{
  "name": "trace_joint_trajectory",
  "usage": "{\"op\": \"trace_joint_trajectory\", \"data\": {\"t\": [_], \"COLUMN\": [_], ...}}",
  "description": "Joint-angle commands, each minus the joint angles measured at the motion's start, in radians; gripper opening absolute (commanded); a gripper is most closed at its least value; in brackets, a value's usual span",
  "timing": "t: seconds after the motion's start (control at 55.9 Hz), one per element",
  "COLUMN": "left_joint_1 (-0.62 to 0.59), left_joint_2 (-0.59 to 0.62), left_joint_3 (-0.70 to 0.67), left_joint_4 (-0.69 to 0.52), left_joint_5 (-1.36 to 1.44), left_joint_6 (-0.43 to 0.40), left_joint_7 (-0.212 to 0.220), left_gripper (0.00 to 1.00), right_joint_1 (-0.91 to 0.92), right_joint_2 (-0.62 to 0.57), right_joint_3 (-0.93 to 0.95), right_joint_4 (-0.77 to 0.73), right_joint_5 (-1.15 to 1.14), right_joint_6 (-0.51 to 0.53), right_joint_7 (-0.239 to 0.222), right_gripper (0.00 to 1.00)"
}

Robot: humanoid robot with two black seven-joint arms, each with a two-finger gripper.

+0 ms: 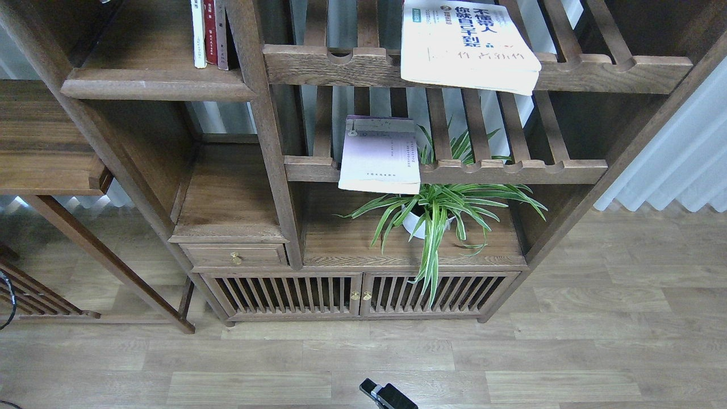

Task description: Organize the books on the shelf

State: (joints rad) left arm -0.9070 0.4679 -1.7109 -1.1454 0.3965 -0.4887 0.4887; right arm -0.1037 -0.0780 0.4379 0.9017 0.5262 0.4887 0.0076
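Observation:
The large white book with a blue Chinese title lies flat on the upper slatted rack and overhangs its front rail. The pale lavender-white book lies flat on the lower slatted rack, its front edge past the rail. The yellow-green book is out of view. The solid shelf board with a rounded front edge is at the upper left; thin white, red and dark spines stand upright at its right end. A small black part of an arm pokes in at the bottom edge; its fingers cannot be told apart. My left gripper is out of view.
A spider plant in a white pot stands on the cabinet top under the lower rack, its leaves reaching up behind the lavender book. A small drawer and slatted doors sit below. A low side table is at the left.

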Motion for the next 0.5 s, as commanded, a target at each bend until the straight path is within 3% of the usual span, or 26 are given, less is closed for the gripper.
{"op": "trace_joint_trajectory", "data": {"t": [0.0,0.304,0.483], "left_joint_1": [0.002,0.008,0.003], "left_joint_2": [0.023,0.040,0.115], "left_joint_3": [0.005,0.007,0.076], "left_joint_4": [0.004,0.027,0.072], "left_joint_5": [0.001,0.005,0.105], "left_joint_6": [0.000,0.000,0.000], "left_joint_7": [0.000,0.000,0.000], "left_gripper": [0.06,0.06,0.08], "right_joint_1": [-0.002,-0.002,-0.002], "right_joint_2": [-0.003,0.000,0.000], "right_joint_3": [0.001,0.001,0.001], "right_joint_4": [0.000,0.002,0.005], "right_joint_5": [0.000,0.000,0.000], "right_joint_6": [0.000,0.000,0.000], "right_joint_7": [0.000,0.002,0.000], "right_gripper": [0.99,0.99,0.99]}}
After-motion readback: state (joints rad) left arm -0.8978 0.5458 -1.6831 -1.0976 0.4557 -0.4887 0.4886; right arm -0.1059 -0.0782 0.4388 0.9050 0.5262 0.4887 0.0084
